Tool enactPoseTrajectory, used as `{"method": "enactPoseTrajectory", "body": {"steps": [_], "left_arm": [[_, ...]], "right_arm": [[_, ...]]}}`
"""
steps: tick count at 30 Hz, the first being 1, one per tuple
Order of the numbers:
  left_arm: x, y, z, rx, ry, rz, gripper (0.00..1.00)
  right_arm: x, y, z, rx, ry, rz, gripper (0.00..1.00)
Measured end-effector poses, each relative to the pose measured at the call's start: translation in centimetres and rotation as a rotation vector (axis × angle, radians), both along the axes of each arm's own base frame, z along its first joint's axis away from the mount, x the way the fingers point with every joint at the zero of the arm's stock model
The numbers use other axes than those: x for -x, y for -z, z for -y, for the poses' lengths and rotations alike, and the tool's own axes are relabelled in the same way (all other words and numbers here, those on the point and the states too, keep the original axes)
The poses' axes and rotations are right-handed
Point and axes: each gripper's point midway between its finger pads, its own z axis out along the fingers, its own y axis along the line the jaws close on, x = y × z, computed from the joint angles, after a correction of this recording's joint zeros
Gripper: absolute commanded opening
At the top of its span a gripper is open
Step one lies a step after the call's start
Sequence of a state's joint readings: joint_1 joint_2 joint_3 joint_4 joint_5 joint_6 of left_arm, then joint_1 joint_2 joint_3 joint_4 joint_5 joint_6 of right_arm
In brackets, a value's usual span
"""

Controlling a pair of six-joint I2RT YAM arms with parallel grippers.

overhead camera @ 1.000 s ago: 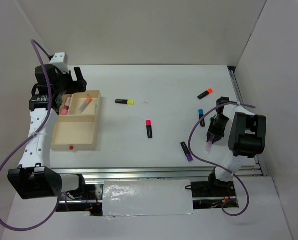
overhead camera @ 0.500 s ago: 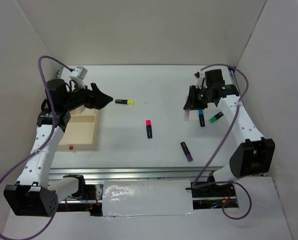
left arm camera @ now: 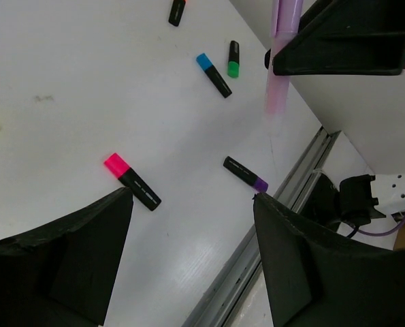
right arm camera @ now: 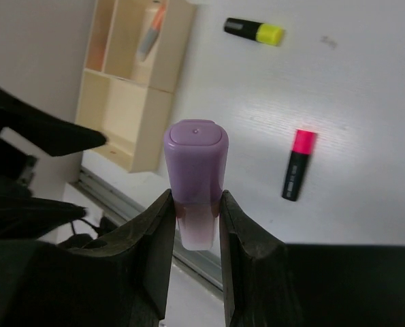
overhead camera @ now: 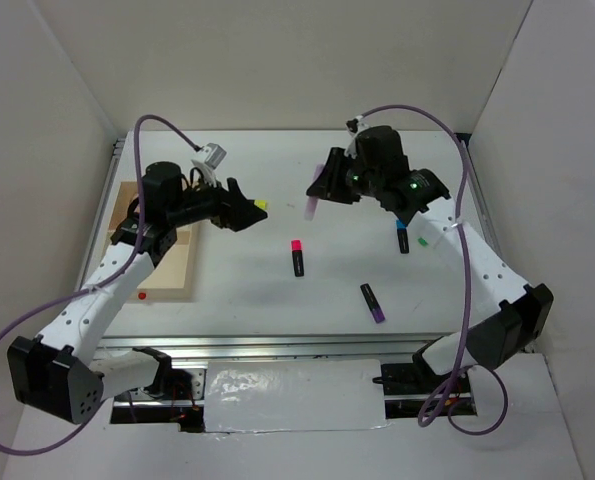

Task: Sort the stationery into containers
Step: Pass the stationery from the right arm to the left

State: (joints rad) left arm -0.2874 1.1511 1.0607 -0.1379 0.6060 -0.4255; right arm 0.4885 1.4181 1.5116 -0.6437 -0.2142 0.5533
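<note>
My right gripper (overhead camera: 322,190) is shut on a pastel purple marker (overhead camera: 311,205) and holds it in the air above the table's back middle; the marker stands between the fingers in the right wrist view (right arm camera: 195,184). My left gripper (overhead camera: 247,212) is open and empty, just right of the wooden tray (overhead camera: 169,270), with its tips by a yellow-capped marker (overhead camera: 260,204). Pink-capped (overhead camera: 297,257), purple-capped (overhead camera: 373,302), blue-capped (overhead camera: 402,238) and green-capped (overhead camera: 424,240) markers lie on the table. The tray holds pastel markers (right arm camera: 150,30).
The left arm covers most of the tray in the top view; its red dot (overhead camera: 142,295) shows on the near rim. Another black marker (left arm camera: 177,10) lies at the top edge of the left wrist view. White walls enclose the table; a metal rail (overhead camera: 277,345) runs along the near edge.
Both arms swung in toward the table's middle. The right gripper carried the pastel purple marker from the right side to the back centre. The left gripper moved right, off the tray.
</note>
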Motion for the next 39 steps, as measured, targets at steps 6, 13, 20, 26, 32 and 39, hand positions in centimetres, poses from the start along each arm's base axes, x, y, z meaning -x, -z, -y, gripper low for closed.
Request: {"method": "enactPoseTrajectory", "body": {"steps": [6,13,20,26,32,39], "left_arm": [[-0.5,0.6,2.0,-0.008,0.046,-0.026,0.84],[0.0,-0.5,3.1,0.002,0.082,0.009,0.85],[-0.8,-0.6,3.6,-0.004,0.080,0.012,0.80],[-1.6,-0.5,3.9,-0.027,0.072,0.013,0.46],[-1.5,-0.6,4.0,-0.051,0.079,0.038,0.04],[-3.8,0.9,-1.1,-0.121,-0.068,-0.005,0.00]], "right_arm": [[-0.5,-2.4,-4.7,-0.081,-0.037,0.026,0.00],[-0.7,-2.3,-7.1,-0.098,-0.063,0.019,0.00],[0.7,-1.9,-9.4,-0.115,-0.127,0.001,0.00],[1.4,-2.6,-10.4,-0.150,-0.173,0.007,0.01],[0.9,-2.7,-10.0,-0.158,-0.169,0.006,0.42],[-2.6,-1.9,-3.8,-0.155,-0.092,0.022,0.48]]}}
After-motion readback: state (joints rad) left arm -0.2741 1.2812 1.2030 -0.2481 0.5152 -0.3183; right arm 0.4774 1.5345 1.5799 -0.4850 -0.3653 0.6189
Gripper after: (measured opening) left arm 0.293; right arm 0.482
